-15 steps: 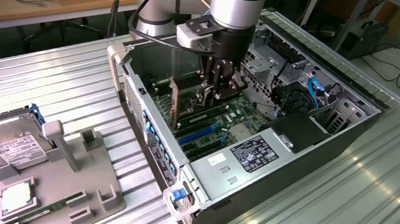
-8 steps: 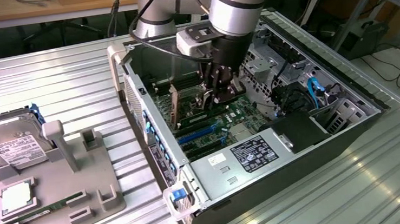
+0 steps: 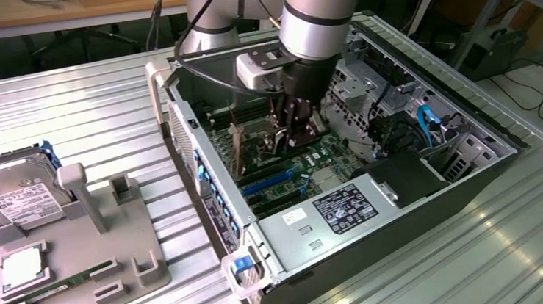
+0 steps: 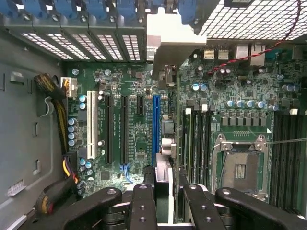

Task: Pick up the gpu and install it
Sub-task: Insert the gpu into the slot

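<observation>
Metal bench, open PC case: gripper clamps gpu edge-on, long axis parallel to blue slot, just beside it.

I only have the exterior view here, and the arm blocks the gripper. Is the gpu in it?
Observer: Yes. In the wrist view the gripper is shut on the gpu, seen edge-on between the fingers.
Operator: Where is it over the board?
Observer: Its edge runs right beside the blue slot, between that slot and the memory slots.
Operator: And the bracket?
Observer: The silver bracket sits at the case's rear slot openings.
</observation>
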Controlling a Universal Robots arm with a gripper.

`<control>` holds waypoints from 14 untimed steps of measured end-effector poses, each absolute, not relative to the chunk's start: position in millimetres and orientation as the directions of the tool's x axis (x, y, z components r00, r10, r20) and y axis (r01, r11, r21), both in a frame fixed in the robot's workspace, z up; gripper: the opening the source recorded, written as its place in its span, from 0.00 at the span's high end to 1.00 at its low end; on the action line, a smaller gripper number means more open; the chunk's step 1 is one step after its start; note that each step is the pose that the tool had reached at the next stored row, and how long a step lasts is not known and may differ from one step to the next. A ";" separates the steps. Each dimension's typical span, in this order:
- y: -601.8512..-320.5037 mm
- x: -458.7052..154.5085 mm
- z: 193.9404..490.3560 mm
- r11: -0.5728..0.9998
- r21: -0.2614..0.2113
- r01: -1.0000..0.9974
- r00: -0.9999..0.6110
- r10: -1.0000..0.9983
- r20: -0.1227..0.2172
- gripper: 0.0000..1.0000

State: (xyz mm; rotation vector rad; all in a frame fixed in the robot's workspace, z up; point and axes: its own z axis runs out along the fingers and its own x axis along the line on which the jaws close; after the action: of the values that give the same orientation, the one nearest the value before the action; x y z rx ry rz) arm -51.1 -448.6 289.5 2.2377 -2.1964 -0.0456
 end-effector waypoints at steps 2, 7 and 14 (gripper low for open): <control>-449.0 -51.4 285.9 -0.012 0.024 -1.000 0.011 -1.000 -0.017 0.73; -450.2 -51.8 281.3 0.016 0.024 -1.000 -0.016 -1.000 -0.017 0.73; -459.1 -58.2 279.6 0.016 0.024 -1.000 -0.017 -1.000 -0.018 0.73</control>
State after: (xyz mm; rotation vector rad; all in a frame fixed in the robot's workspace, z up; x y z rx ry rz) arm -58.2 -459.1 279.6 2.1996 -2.2362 -0.0467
